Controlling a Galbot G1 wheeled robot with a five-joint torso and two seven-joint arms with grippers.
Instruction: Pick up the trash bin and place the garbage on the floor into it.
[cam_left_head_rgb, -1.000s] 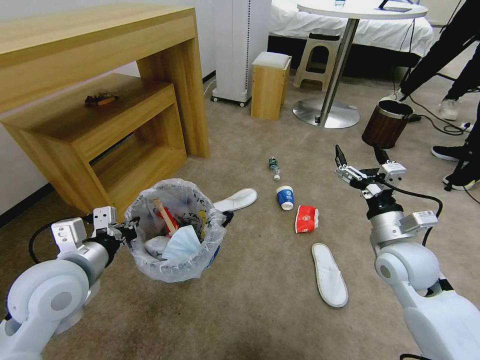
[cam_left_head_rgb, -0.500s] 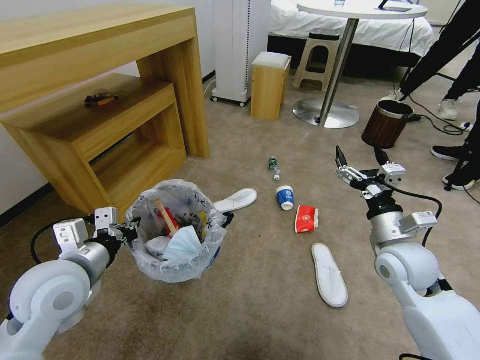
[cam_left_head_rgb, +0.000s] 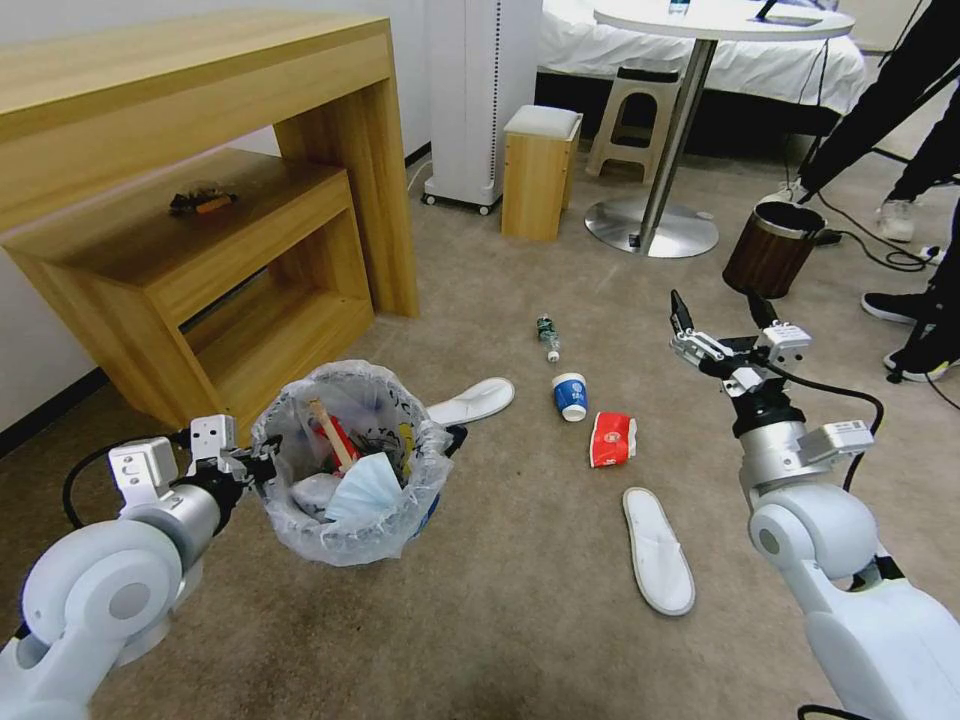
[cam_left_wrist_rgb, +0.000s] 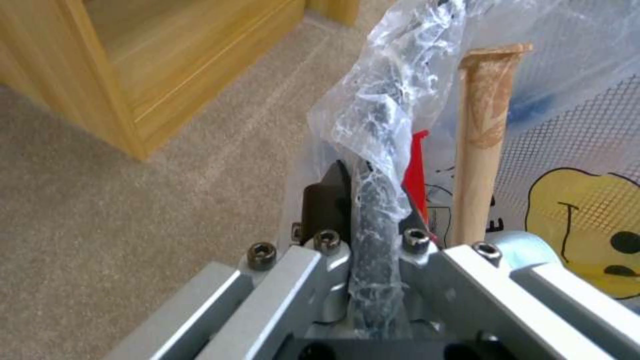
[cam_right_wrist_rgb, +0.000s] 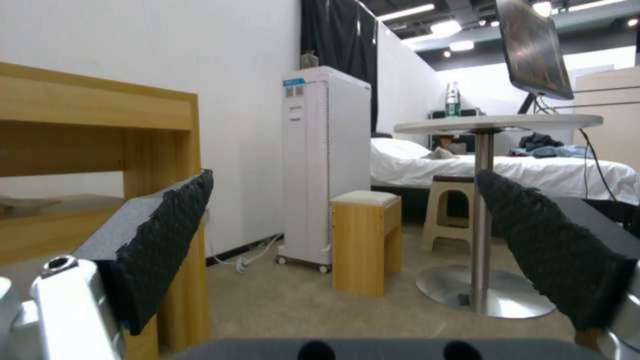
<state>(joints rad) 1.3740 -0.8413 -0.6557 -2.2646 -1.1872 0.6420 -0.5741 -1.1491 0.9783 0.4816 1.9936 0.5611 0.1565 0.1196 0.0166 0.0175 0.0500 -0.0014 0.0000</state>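
While the left gripper (cam_left_head_rgb: 262, 462) pinches the rim of the trash bin (cam_left_head_rgb: 350, 462) tight to hold it up, the right gripper (cam_left_head_rgb: 722, 322) waits above the floor (cam_left_head_rgb: 520, 590) — jaws wide apart — near the red wrapper (cam_left_head_rgb: 612, 438).

Crinkled glossy plastic liner on trash bin (cam_left_head_rgb: 350, 470), short-pile matt floor (cam_left_head_rgb: 520, 580), wood-grain desk (cam_left_head_rgb: 200, 200).

Left arm reaches forward low on the near left, its hand (cam_left_head_rgb: 262, 462) clamped tight on the bin (cam_left_head_rgb: 350, 465) rim. Right arm is raised on the right, its hand (cam_left_head_rgb: 722, 312) pointing far, fingers spread wide.
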